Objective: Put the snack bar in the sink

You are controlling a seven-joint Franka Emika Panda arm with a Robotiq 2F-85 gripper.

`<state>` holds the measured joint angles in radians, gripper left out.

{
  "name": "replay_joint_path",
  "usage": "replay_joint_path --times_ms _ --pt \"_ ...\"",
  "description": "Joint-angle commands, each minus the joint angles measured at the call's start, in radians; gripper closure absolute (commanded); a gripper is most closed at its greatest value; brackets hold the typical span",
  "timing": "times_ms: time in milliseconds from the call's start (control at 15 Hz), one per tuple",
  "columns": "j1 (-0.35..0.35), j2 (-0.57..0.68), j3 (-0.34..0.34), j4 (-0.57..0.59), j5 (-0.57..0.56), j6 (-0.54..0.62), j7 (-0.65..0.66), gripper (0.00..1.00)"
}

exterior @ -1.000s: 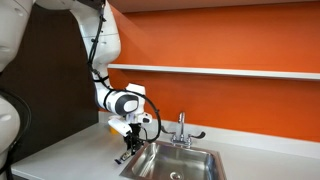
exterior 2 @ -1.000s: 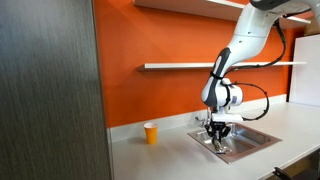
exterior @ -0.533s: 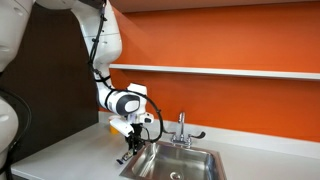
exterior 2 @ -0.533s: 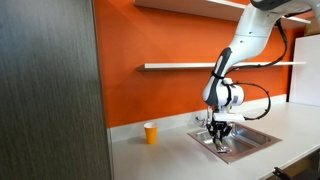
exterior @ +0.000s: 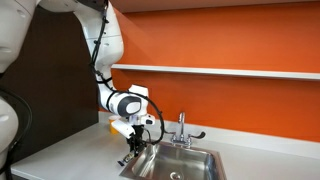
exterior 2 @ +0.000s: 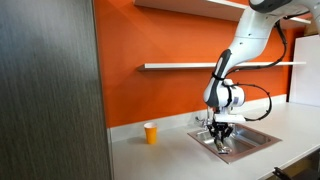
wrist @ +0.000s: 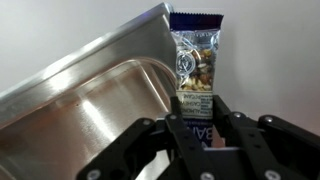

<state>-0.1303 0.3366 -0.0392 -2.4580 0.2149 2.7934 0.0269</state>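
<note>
In the wrist view the snack bar (wrist: pixel 195 58), a clear wrapper with dark blue ends and nuts showing inside, sticks out past my gripper (wrist: pixel 198 108). The two black fingers are shut on its lower part. The bar hangs over the white counter right beside the rim of the steel sink (wrist: pixel 100 60). In both exterior views the gripper (exterior: pixel 129 151) (exterior 2: pixel 218 141) is low at the sink's (exterior: pixel 176 163) (exterior 2: pixel 245 139) edge, on the side nearest the cup. Whether the bar touches the counter I cannot tell.
A small orange-yellow cup (exterior 2: pixel 151 133) stands on the white counter by the orange wall, away from the sink. A shelf (exterior: pixel 230 71) runs along the wall above. A dark panel (exterior 2: pixel 50 90) fills one side of an exterior view.
The arm has crept slightly toward the sink with the snack bar still held. The grip has not changed.
</note>
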Motion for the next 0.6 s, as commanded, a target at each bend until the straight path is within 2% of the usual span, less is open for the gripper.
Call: replay_joint_path --times_ms 0,200,533 --pt "-0.014 0.035 -0.02 0.045 -0.002 -0.02 0.016 0.9" --pt "-0.028 0.071 -0.037 0.086 -0.004 -0.036 0.007 0.9" --pt "-0.085 0.138 -0.02 0.17 0.015 -0.057 -0.033 0.9"
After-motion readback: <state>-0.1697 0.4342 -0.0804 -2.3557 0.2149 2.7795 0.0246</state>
